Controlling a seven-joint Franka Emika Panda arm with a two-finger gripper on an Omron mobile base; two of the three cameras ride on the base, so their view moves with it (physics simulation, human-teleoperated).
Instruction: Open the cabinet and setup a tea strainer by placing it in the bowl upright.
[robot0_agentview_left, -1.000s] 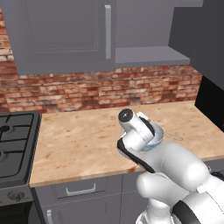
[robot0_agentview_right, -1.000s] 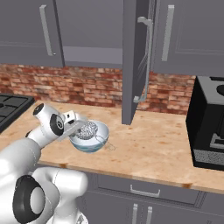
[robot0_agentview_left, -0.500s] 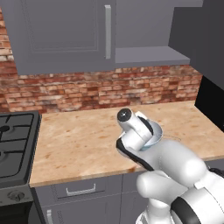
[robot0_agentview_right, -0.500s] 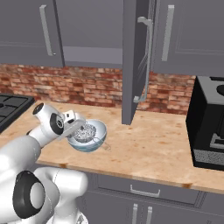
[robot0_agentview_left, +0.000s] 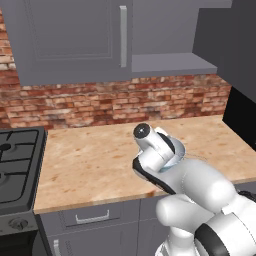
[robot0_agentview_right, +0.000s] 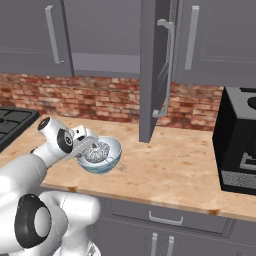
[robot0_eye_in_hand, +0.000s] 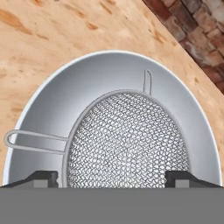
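Hand view looks down on one tea strainer (robot0_eye_in_hand: 127, 140) sitting mesh-up inside one bowl (robot0_eye_in_hand: 57, 100); gripper (robot0_eye_in_hand: 112, 177) spread wide, its tips either side of the mesh, pinching nothing; bowl (robot0_agentview_right: 111, 155) stands near the counter's (robot0_agentview_right: 170, 175) front edge; bare counter lies right; one cabinet (robot0_agentview_right: 152, 70) door hangs open beyond.

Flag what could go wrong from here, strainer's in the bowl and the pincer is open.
1. The pincer fingers straddle the strainer mesh closely; lifting off at a slant could snag the rim and tip it out of the bowl.
2. The strainer's handle loop pokes past the bowl edge near one finger, so a sideways retreat may catch it.
3. The open cabinet door hangs close beside the bowl; a wide swing of the arm might hit it.
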